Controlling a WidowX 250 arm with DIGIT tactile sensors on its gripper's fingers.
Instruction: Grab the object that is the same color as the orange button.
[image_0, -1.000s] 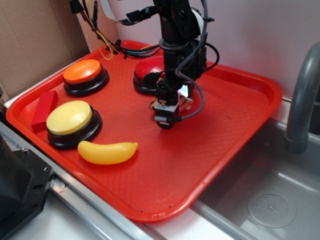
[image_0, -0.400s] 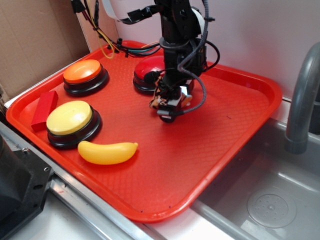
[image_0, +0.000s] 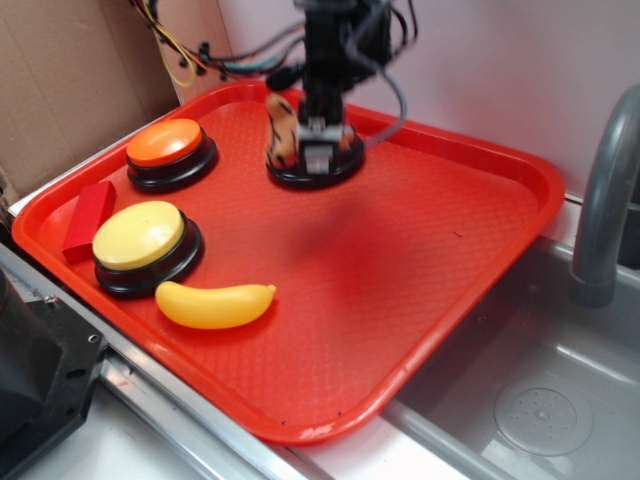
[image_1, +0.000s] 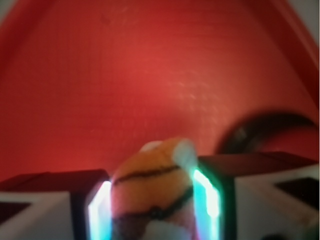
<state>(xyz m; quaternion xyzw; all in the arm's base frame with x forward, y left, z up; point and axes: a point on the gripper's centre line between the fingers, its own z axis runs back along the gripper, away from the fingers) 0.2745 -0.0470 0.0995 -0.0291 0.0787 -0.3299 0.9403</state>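
The object, a small orange plush tiger (image_0: 283, 128) with black stripes, hangs in the air above the back of the red tray (image_0: 400, 290). My gripper (image_0: 312, 152) is shut on it. In the wrist view the tiger (image_1: 150, 192) fills the gap between my two glowing fingers (image_1: 206, 197), with the tray far below. The orange button (image_0: 170, 150) sits at the tray's back left, well to the left of the gripper.
A yellow button (image_0: 145, 243) and a yellow banana (image_0: 213, 304) lie at the tray's front left. A red block (image_0: 88, 217) rests by the left rim. The red button (image_0: 315, 172) is behind the gripper. A sink (image_0: 540, 400) and faucet (image_0: 603, 190) are on the right.
The gripper has risen off the tray, carrying the tiger up with it. It now hangs in front of the red button.
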